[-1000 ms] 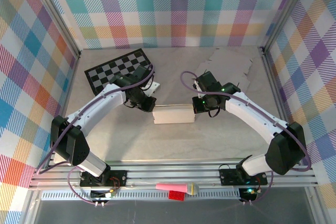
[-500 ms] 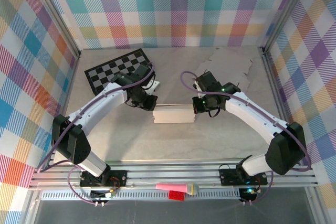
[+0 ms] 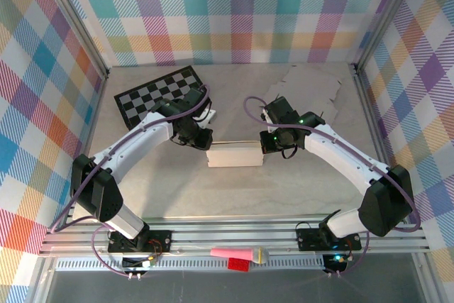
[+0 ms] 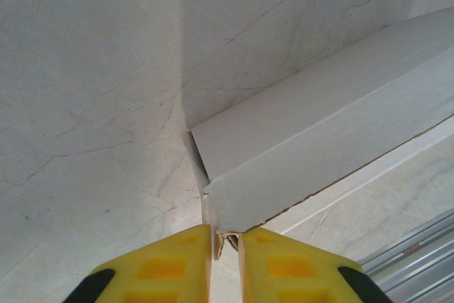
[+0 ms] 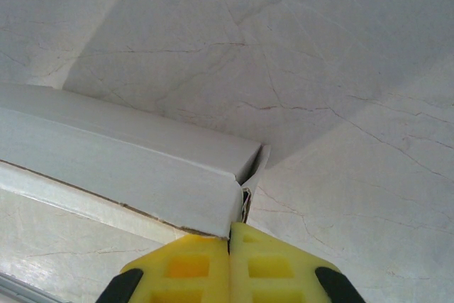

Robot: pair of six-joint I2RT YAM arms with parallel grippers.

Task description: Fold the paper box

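clearly the long white paper box (image 3: 235, 155) has end flaps ajar.

Both ends of the paper box (image 3: 235, 155) hidden under the left gripper (image 3: 206, 147) and right gripper (image 3: 264, 150) from above, rest of the box cut off in each wrist view, yellow fingers (image 4: 170, 264) cut off below the box, flap between the left ones too unclear to call pinched, pink and red bits (image 3: 237, 255) well in front of the box too tiny to name

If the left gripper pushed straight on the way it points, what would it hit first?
The paper box: its end flap sits right at the tips of the left gripper, seemingly within their narrow gap, so contact looks immediate.
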